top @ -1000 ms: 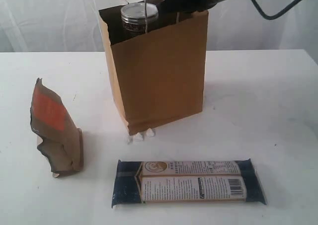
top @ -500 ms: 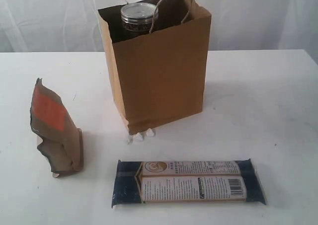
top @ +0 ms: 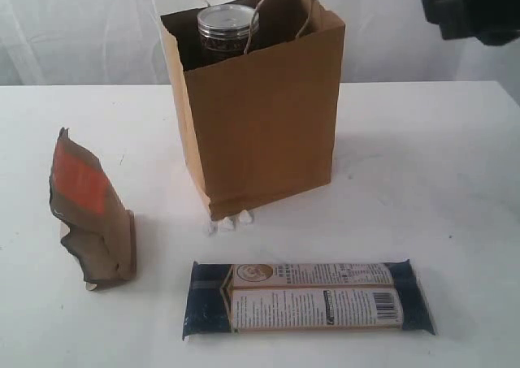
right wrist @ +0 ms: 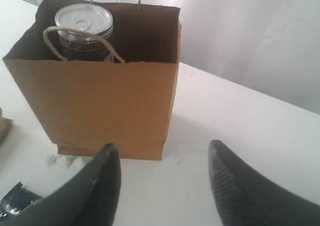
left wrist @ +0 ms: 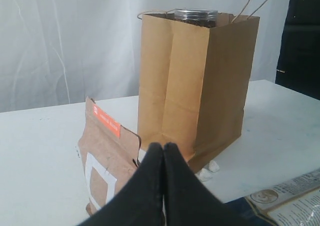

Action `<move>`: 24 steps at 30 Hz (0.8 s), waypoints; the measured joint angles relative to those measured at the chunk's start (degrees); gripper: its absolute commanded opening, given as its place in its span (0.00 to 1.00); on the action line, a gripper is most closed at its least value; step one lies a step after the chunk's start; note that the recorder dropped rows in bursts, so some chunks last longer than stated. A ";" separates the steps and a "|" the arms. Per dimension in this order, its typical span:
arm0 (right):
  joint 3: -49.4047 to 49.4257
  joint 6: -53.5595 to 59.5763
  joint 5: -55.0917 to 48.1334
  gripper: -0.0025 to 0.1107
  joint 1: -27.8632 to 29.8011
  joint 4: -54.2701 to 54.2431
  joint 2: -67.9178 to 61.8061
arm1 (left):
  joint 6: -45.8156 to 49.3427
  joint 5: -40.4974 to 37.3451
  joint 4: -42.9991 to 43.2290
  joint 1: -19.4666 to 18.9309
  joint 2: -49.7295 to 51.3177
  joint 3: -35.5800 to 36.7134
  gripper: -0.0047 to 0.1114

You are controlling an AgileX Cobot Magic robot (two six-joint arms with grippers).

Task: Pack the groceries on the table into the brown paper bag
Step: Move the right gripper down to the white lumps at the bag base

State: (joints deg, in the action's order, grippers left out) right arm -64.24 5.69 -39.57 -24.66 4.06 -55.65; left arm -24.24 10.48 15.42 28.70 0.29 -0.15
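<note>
The brown paper bag stands upright at the table's middle back, with the dark pull-tab can sticking up inside it. An orange-brown pouch stands at the left, and the long navy packet lies flat at the front. My left gripper is shut and empty, well above the table, near the pouch and in front of the bag. My right gripper is open and empty, raised beside the bag. The jar, carton and bottle are out of view.
Tiny white crumbs lie at the bag's front foot. A dark part of the right arm shows at the upper right of the exterior view. A white curtain hangs behind the table.
The right arm has pulled away from above the bag's mouth and now sits at the upper right. The can stays in the bag. Pouch and packet have not moved.
</note>
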 measured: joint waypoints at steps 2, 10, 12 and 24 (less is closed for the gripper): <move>1.90 0.00 -2.75 0.47 0.00 -1.00 3.82 | 0.00 0.00 0.75 0.00 0.00 0.00 0.04; 7.61 12.26 -15.33 0.45 0.00 -19.42 7.19 | 0.00 0.00 1.14 0.00 0.00 0.00 0.04; 10.16 16.25 -14.34 0.45 0.00 -24.95 5.15 | 0.00 0.00 1.14 0.00 0.00 0.00 0.04; 15.34 40.61 1.44 0.45 0.00 -44.06 -22.00 | 0.00 0.00 1.34 0.00 0.00 0.00 0.04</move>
State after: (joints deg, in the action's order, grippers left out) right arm -48.90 46.31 -38.14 -24.66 -39.99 -77.64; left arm -24.24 10.48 16.76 28.70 0.29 -0.15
